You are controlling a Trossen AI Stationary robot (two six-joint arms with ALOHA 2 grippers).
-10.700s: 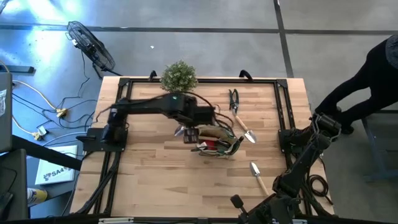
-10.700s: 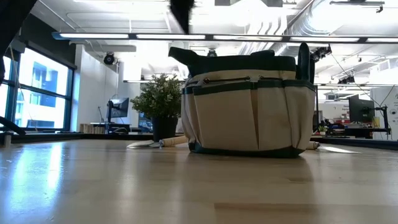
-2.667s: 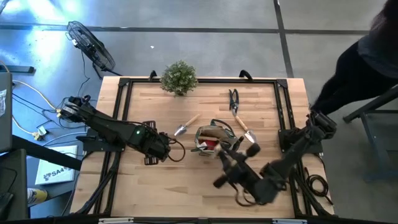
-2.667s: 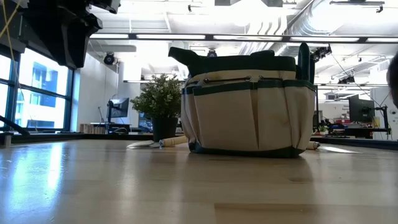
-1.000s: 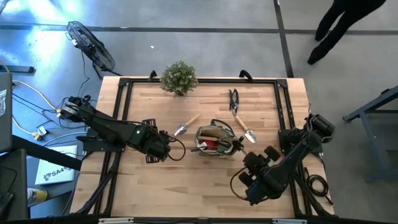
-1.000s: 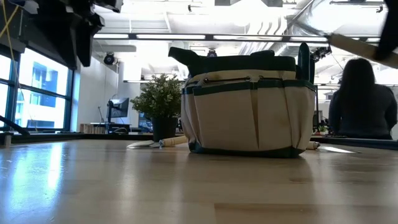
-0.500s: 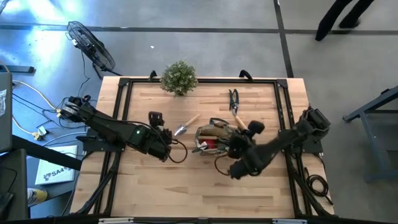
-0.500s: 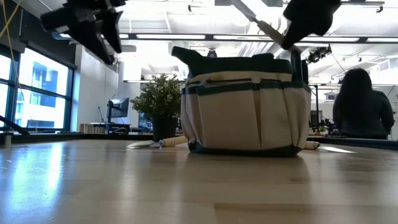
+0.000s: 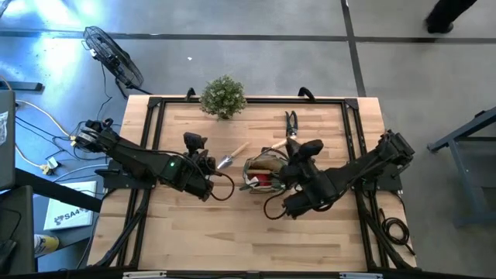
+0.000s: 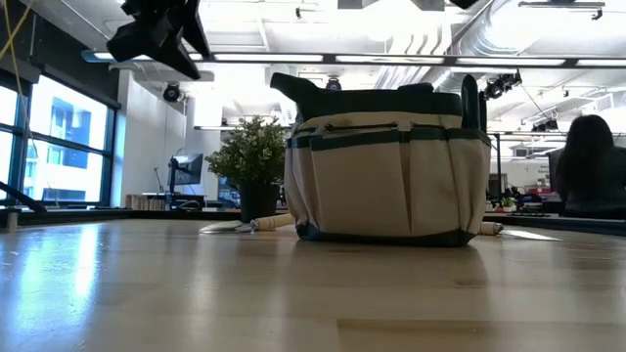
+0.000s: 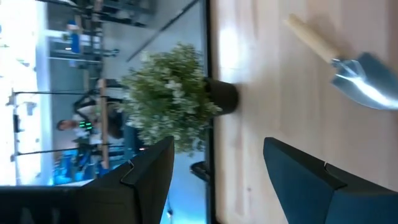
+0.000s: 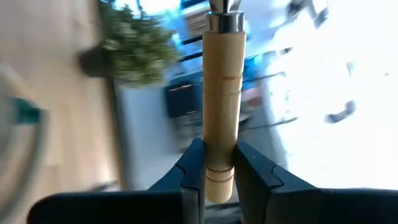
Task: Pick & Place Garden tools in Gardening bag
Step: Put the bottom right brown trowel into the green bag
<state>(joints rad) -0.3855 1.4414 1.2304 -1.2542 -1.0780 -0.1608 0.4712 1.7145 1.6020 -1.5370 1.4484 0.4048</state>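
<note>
High view showed a wooden table [image 9: 186,225] with a gardening bag [image 9: 262,172] near its middle, round mouth upward, a red piece [image 9: 263,180] visible inside. The right gripper [image 9: 298,152] hovered at the bag's rim on the side toward the table's right edge. In the right wrist view its fingers [image 12: 189,168] were clamped on the wooden handle of a hand tool [image 12: 220,93], a metal collar at the handle's far end; the blade could not be seen. The bag's opening lay just beside and below this gripper, toward the table's left edge, so the drop probably depended on the tool's long axis being brought over the mouth and pointed down into it.

The left gripper [image 9: 195,146] waited toward the left side of the table, fingers spread wide and holding nothing. A wooden-handled trowel [image 9: 231,155] lay just beside it, between it and the bag, its handle angled toward the far edge; the left arm was plainly the nearer one to it.

Counted on the table outside the bag: one trowel by the left gripper, and one pair of dark snips [image 9: 291,122] near the far edge beyond the bag; other tools may have been hidden under the right arm. One potted plant [image 9: 223,96] stood at the far edge.
</note>
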